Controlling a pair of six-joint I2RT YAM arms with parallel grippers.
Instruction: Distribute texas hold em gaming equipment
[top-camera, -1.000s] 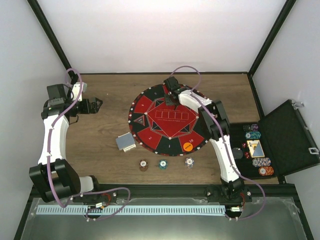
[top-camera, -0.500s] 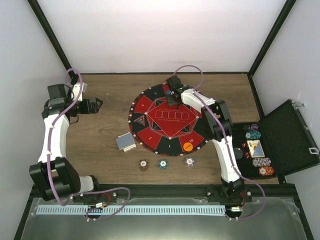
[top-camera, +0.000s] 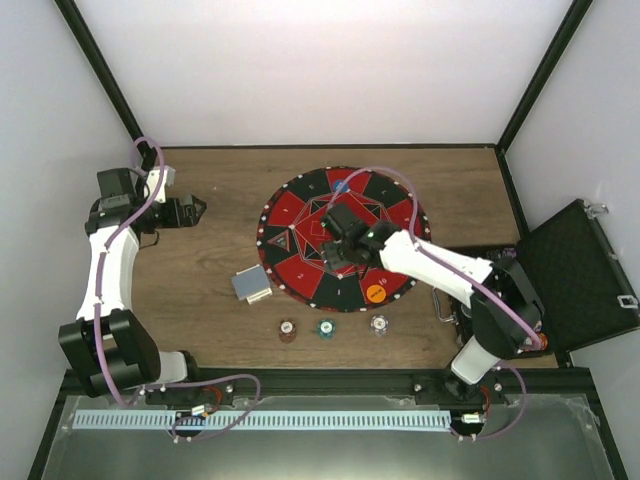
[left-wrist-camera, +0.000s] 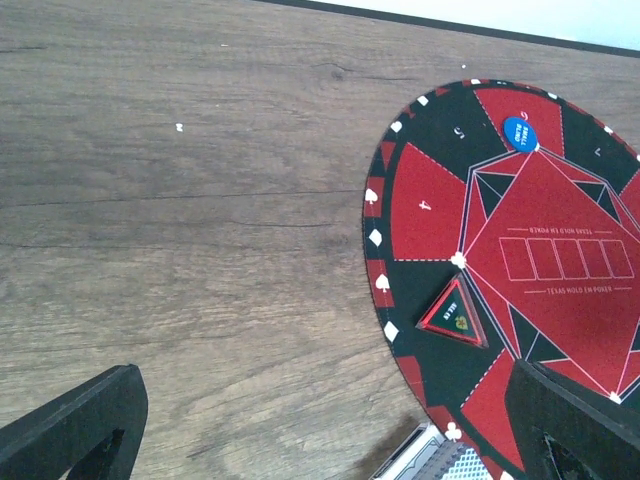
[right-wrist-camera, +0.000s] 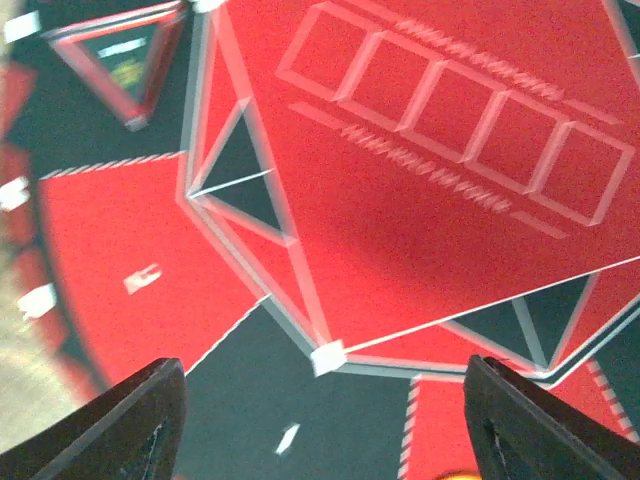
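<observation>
- Now the right hand hangs over the middle of the round red-and-black felt mat, its jaws spread apart and holding nothing; a second ago it was at the mat's far edge.
- A small blue round disc lies on the far red segment, exactly where that hand was before.
- The left hand stays wide open and empty above the brown wooden counter, well left of the mat, unmoved.
- Unchanged: the orange disc on the mat's near-right rim, and the grey-blue-backed card deck just beside the near-left edge.
- The brown striped chip, teal striped chip and white striped chip remain in a row on the counter, near the mat.
</observation>
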